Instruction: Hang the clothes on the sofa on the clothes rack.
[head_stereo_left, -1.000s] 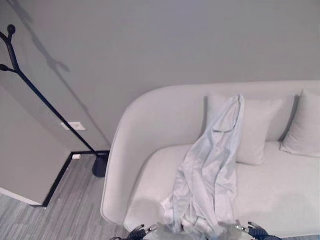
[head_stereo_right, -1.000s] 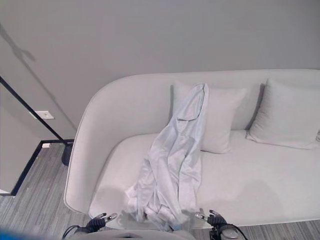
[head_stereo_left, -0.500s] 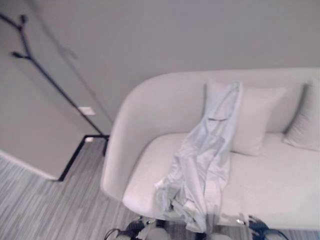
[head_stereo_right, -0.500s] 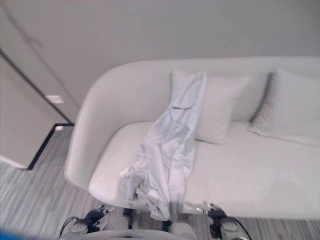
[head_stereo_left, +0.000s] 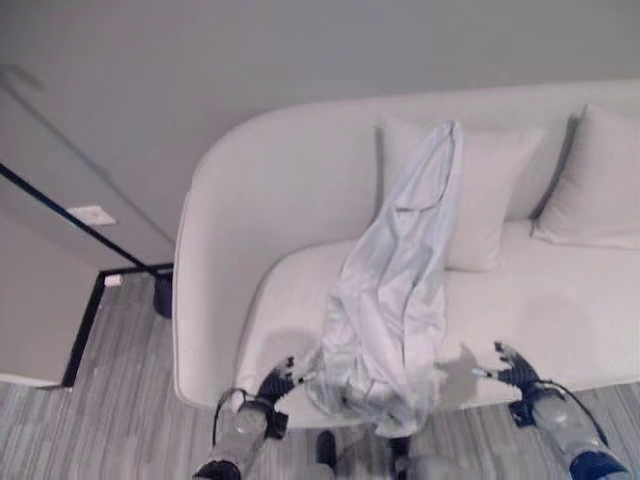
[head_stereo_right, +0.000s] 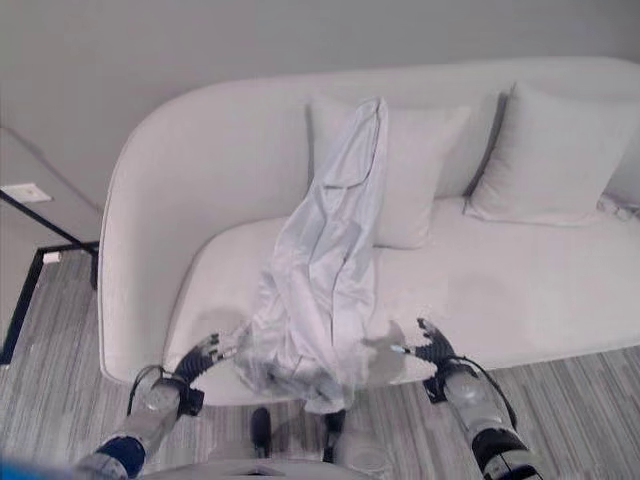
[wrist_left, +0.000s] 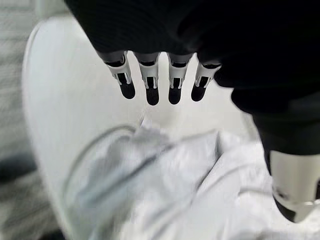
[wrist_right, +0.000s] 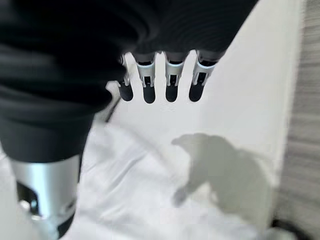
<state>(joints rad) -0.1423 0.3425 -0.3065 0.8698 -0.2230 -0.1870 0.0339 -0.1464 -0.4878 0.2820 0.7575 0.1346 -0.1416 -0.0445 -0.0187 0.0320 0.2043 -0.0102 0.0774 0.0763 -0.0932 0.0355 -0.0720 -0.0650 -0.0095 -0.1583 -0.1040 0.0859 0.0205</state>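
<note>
Both hands, left (head_stereo_left: 272, 385) and right (head_stereo_left: 512, 368), have moved, fingers spread, flanking the shirt (head_stereo_left: 395, 290).

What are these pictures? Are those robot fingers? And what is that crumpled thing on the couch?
Yes, those are robot fingers! The robot has two cameras in its head looking down, and one on each wrist looking along its hand. From the head you see a pale sofa with cushions. The crumpled thing is a light garment, draped from a cushion down over the seat's front edge. The left hand and right hand reach toward it from either side, fingers straight and open. Neither holds anything yet. The wrist pictures show dark fingertips above the cloth. The dark pole beside the sofa looks like the clothes rack.
</note>
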